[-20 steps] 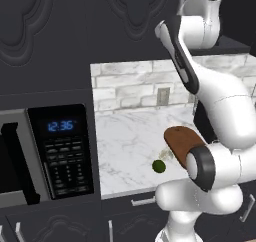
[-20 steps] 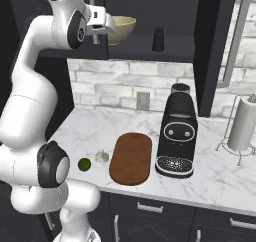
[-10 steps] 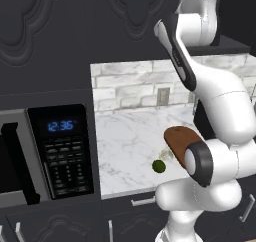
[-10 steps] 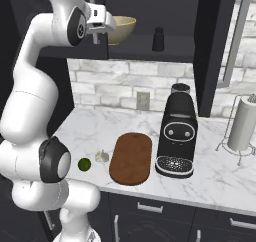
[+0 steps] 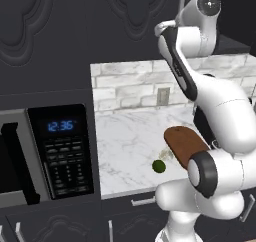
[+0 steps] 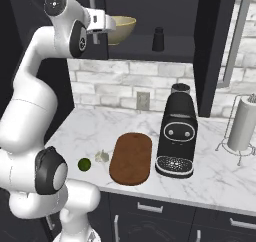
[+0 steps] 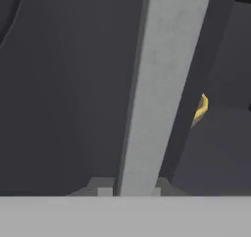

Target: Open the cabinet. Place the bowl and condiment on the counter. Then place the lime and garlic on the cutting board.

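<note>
Clenched on the cabinet's silver handle (image 7: 157, 84), my hand (image 6: 102, 28) is up at the left door; the bowl (image 6: 121, 28) sits just beyond it. If I swing too straight, I reckon the bar slips out

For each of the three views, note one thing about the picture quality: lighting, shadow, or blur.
Left base view: the microwave front is dark, and its blue clock digits glow. Right base view: the shelf behind the bowl and condiment lies in deep shadow, while the counter is evenly lit. Hand view: the silver handle looms close and soft-edged.
</note>
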{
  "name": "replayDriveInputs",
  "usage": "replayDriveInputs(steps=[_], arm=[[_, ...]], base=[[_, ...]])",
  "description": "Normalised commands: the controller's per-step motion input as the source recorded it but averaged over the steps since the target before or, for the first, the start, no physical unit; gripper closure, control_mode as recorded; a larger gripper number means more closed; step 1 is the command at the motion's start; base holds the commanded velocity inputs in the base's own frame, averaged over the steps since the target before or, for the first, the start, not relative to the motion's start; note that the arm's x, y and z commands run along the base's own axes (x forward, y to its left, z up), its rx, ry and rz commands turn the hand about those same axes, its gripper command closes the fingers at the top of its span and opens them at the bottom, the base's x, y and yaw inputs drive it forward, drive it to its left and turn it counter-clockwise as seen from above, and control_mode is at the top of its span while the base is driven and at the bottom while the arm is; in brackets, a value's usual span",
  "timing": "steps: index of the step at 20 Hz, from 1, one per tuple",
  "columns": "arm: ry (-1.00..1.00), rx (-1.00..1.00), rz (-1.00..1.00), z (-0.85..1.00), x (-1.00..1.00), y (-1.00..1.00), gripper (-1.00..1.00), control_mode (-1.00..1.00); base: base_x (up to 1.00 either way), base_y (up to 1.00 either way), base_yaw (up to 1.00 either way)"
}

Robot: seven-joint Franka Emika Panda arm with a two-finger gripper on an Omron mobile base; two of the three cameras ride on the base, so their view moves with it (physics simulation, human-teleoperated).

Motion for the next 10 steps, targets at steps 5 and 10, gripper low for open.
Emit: replayDriveInputs(steps=[5,10], arm=[[-0.12,0.00,0.00,-0.01,-0.36,0.47,1.00,-1.00],[-0.07,-0.04,0.00,0.00,-1.00,0.95,1.00,-1.00]], base=[[0.00,0.00,0.00],[0.00,0.00,0.00]])
